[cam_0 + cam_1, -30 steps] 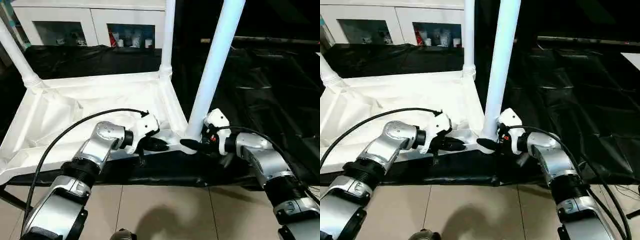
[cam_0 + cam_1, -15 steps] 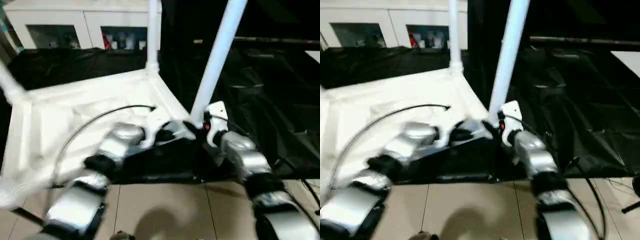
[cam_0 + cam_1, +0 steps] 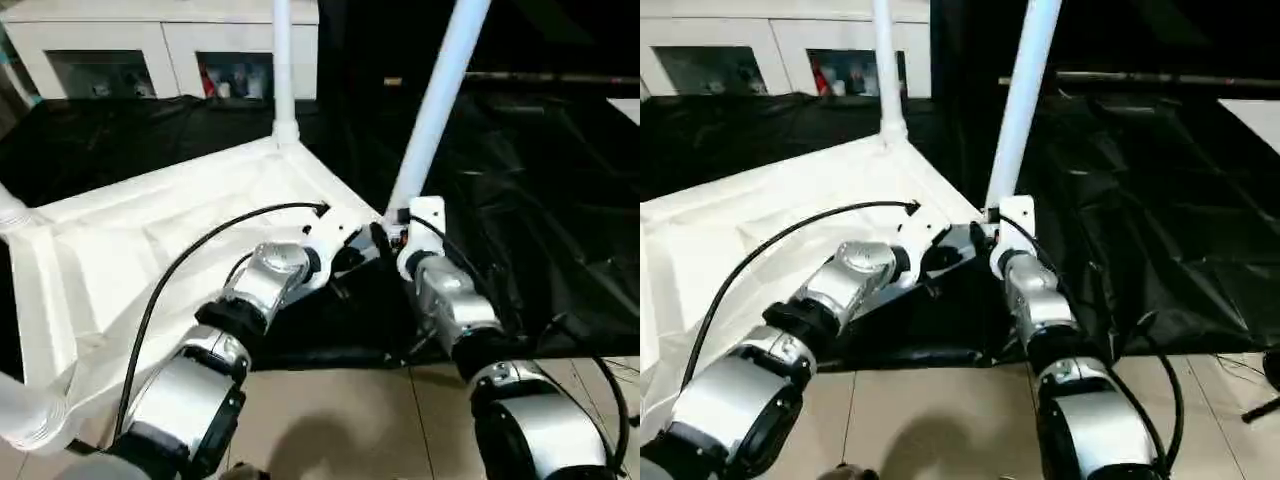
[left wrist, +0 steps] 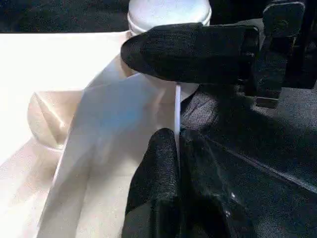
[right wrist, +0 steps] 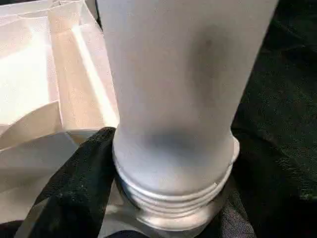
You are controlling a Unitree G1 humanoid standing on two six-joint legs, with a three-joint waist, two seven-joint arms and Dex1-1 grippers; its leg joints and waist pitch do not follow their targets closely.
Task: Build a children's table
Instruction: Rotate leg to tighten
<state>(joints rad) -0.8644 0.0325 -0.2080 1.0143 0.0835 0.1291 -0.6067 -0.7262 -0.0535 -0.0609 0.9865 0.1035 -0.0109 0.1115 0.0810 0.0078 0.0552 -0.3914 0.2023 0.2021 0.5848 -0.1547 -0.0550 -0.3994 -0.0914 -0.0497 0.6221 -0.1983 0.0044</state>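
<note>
Here, black sheeting (image 3: 520, 200) drapes the work surface, with a white glass-door cabinet (image 3: 160, 50) behind. The upturned white tabletop (image 3: 150, 250) carries upright legs. The left gripper (image 4: 176, 148) pinches its near-corner rim; the right gripper (image 5: 163, 218) flanks that corner's leg (image 3: 435, 110).

A thick white leg (image 5: 183, 84) stands close before the camera, its smooth tube running up out of sight. At its lower end the tube flares into a collar ringed with several moulded ridges. A black finger (image 5: 74, 188) of the right tool (image 5: 148, 218) lies against the base of the leg on one side, touching the tube just above the collar. Beside the leg spreads the white tabletop (image 5: 44, 94), underside up, with raised ribs crossing it and a curved wall near the corner. On the leg's other side lies crumpled black sheeting (image 5: 277, 124).
</note>
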